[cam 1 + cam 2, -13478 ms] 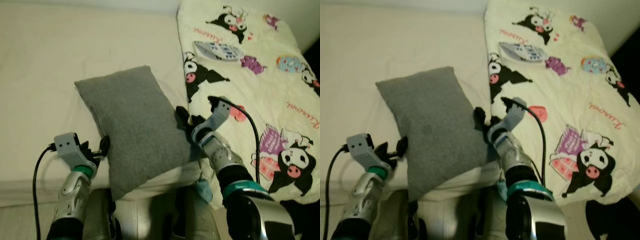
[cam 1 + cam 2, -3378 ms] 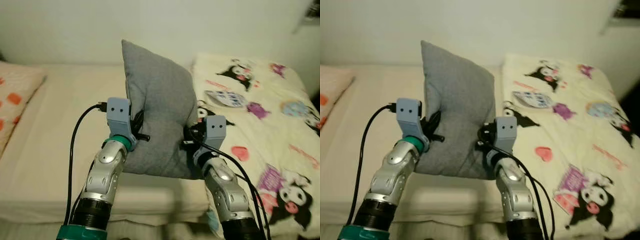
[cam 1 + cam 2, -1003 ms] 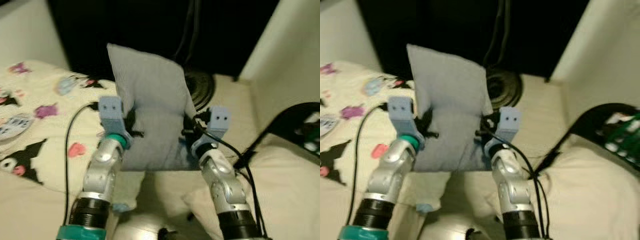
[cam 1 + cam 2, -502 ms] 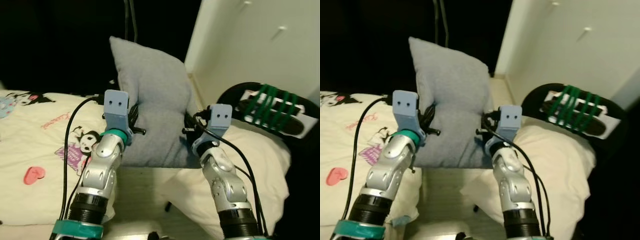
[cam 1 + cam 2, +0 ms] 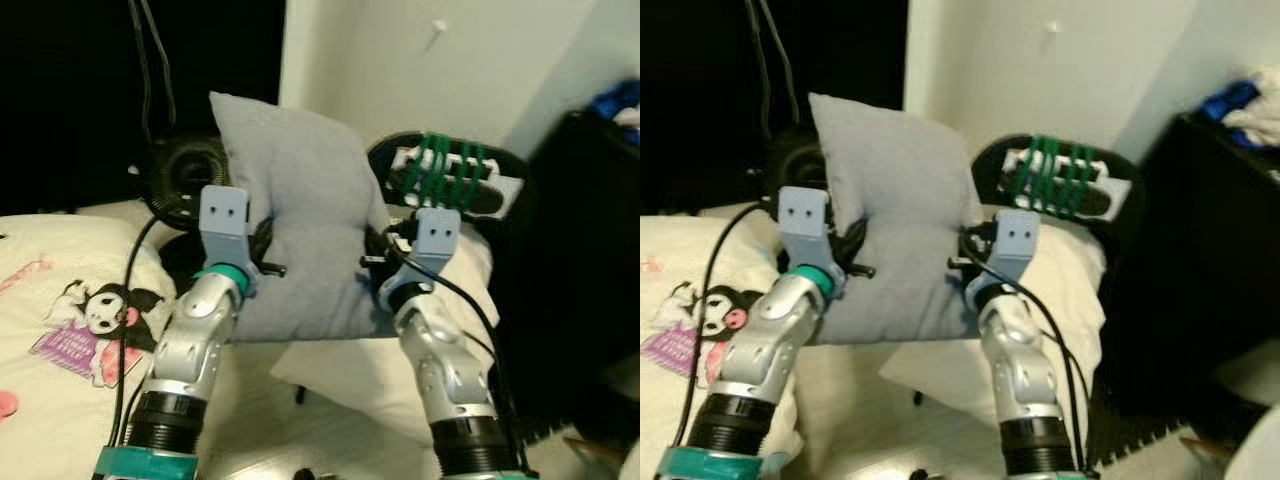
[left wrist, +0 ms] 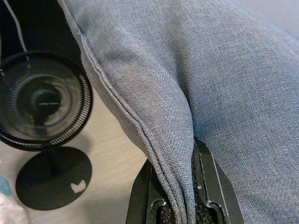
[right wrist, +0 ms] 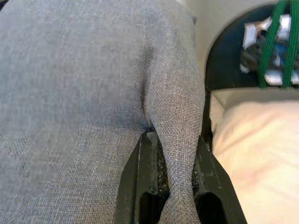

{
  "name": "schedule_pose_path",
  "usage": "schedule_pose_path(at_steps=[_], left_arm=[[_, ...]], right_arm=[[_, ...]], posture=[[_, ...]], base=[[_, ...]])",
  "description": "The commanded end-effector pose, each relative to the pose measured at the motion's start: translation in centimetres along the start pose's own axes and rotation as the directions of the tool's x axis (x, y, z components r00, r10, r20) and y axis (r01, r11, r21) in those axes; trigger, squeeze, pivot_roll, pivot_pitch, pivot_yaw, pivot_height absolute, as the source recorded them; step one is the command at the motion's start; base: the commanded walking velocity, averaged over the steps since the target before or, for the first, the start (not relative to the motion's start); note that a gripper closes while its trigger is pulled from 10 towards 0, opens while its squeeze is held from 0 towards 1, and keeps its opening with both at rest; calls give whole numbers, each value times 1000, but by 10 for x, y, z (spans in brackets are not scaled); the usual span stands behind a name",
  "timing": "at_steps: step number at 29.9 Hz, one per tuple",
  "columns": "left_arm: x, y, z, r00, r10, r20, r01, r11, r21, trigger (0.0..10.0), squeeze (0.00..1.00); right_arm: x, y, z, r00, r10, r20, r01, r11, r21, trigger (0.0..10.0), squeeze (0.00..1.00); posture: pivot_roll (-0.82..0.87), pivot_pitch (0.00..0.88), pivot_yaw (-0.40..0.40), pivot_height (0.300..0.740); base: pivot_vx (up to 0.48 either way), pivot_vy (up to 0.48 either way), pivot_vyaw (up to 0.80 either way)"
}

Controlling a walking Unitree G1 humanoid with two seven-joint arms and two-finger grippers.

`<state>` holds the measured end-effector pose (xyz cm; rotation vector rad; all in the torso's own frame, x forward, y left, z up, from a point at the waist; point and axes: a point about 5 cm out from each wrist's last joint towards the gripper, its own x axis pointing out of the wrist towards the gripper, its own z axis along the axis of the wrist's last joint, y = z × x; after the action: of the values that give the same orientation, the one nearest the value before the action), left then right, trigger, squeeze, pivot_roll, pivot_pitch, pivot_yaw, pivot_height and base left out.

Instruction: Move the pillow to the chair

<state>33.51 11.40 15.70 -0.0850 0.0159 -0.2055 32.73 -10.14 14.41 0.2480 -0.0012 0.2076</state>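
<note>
Pillow (image 5: 300, 220) edges in both grippers

Pillow (image 6: 224, 79) is showing coarse woven grey cloth, matt, with a stitched seam along its edge. Left gripper (image 6: 182, 205) fingers (image 6: 212, 186) are reading as smooth black plastic, faintly glossy. Fan (image 6: 39, 100) grille is looking like fine black mesh. Arm (image 5: 195, 340) casing is gleaming, brushed silver metal. Blanket (image 5: 60, 330) is appearing as soft printed cloth.
</note>
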Motion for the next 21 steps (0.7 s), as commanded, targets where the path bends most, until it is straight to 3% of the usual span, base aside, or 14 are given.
schedule_pose_path(at_steps=[1,9,21], left_arm=[[-1,-14,0,999,-47,11,47,999,0,10000,0],[-1,-20,1,998,-59,21,58,996,61,10000,0],[-2,-22,2,997,-68,31,67,998,23,10000,0]], right_arm=[[-2,0,1,1000,2,11,-2,1000,-12,10000,0],[-4,-4,2,1000,2,6,-2,999,-34,10000,0],[-7,3,-4,1000,10,-10,-11,999,-45,10000,0]], posture=[[69,0,-12,740],[61,0,-12,740],[63,15,-5,740]], base=[[0,0,-800],[0,0,-800],[0,0,-800]])
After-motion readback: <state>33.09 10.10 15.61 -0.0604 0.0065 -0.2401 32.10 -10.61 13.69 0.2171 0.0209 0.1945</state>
